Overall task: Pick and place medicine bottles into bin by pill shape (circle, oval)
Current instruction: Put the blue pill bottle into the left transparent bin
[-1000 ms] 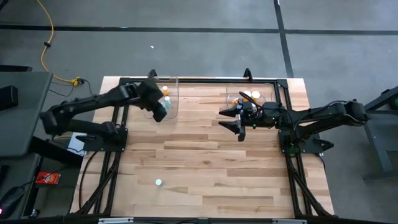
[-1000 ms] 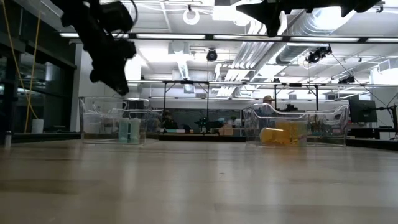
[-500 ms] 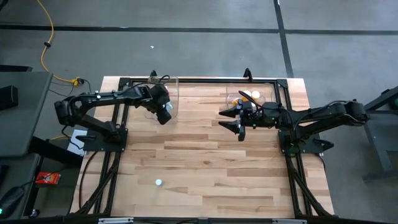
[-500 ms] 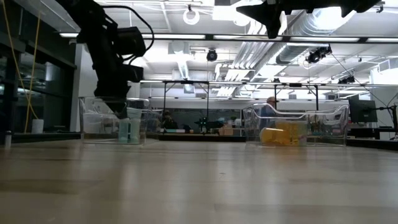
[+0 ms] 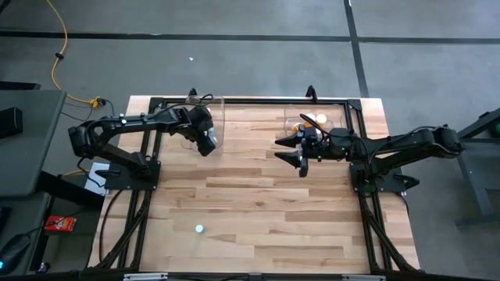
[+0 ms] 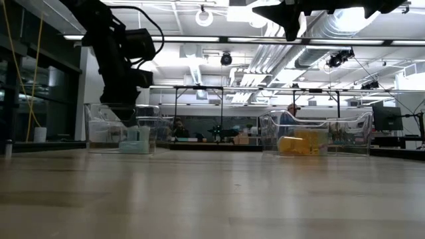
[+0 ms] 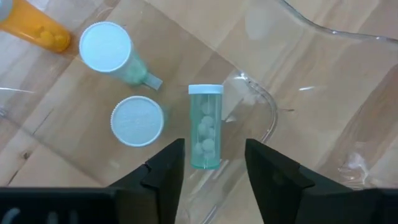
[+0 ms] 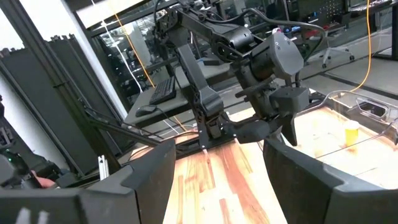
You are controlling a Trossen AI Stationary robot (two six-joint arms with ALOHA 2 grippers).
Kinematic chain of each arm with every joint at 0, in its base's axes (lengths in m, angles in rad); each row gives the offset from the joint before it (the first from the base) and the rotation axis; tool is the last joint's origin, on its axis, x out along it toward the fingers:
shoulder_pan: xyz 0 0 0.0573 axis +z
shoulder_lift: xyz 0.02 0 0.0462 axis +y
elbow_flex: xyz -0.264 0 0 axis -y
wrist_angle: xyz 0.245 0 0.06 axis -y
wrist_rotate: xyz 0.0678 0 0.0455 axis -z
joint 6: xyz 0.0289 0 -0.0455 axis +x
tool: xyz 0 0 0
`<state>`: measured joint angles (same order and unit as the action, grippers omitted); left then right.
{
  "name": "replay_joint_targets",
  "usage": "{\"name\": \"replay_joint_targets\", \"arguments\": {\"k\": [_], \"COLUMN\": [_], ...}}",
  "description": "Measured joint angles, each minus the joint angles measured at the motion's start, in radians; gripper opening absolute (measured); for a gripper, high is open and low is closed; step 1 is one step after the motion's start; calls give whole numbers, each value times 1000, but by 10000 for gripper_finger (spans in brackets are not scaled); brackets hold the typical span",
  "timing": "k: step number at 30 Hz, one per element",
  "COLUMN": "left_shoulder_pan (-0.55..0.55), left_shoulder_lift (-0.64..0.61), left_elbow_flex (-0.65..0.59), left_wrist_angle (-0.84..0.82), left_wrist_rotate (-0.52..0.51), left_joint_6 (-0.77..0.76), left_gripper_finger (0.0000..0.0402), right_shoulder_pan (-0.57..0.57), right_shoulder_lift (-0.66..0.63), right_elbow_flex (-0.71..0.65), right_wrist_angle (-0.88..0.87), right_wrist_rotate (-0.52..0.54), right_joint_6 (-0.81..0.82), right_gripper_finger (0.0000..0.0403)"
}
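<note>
Greenish bottle (image 7: 205,127) lies released in the clear bin (image 5: 212,125) at upper left, beneath the open, empty left claw (image 7: 211,163); next it should fetch the lone bottle (image 5: 199,229) at lower left of the worktop (image 5: 258,211), while the right claw (image 5: 299,153) idles open.

1. A wooden table (image 5: 258,195) of pale planks stands on a grey floor (image 5: 234,62).
2. A yellow cable (image 5: 55,47) lies on the floor beyond the table's far left corner.
3. A grey desk (image 5: 23,140) stands left of the table.
4. A small red item (image 5: 58,224) lies on the floor near the desk.
5. In the low view, a person (image 6: 290,113) shows in the room far behind the table.
6. Ceiling pipes (image 6: 199,66) and lamps (image 6: 239,12) hang above that room.
</note>
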<state>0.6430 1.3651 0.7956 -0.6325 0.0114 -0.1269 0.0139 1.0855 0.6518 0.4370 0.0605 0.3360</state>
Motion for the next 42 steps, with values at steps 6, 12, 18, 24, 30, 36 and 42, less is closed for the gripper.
{"name": "replay_joint_targets", "arguments": {"k": [6, 12, 18, 24, 30, 36, 42], "left_shoulder_pan": [-2, -2, -88, -294, -489, -556, -559], "left_shoulder_lift": [-47, -199, -436, -609, -685, -692, -692], "left_elbow_flex": [31, 127, 134, 15, -202, -266, -266], "left_wrist_angle": [-44, -46, 190, 547, 838, 921, 926], "left_wrist_rotate": [40, 132, 125, -18, -167, -218, -221], "left_joint_6": [-4, -65, -185, -237, -202, -131, -131], "left_gripper_finger": [194, 207, 205, 206, 207, 207, 207], "right_shoulder_pan": [0, 0, 0, 0, 0, 0, 0], "right_shoulder_lift": [0, 0, 0, 0, 0, 0, 0], "right_elbow_flex": [0, 0, 0, 0, 0, 0, 1], "right_wrist_angle": [0, 0, 0, 0, 0, 1, 1], "right_wrist_rotate": [0, 0, 0, 0, 0, 0, 0], "right_joint_6": [0, -1, 0, -5, -30, -30, -31], "right_gripper_finger": [236, 236, 236, 236, 236, 236, 236]}}
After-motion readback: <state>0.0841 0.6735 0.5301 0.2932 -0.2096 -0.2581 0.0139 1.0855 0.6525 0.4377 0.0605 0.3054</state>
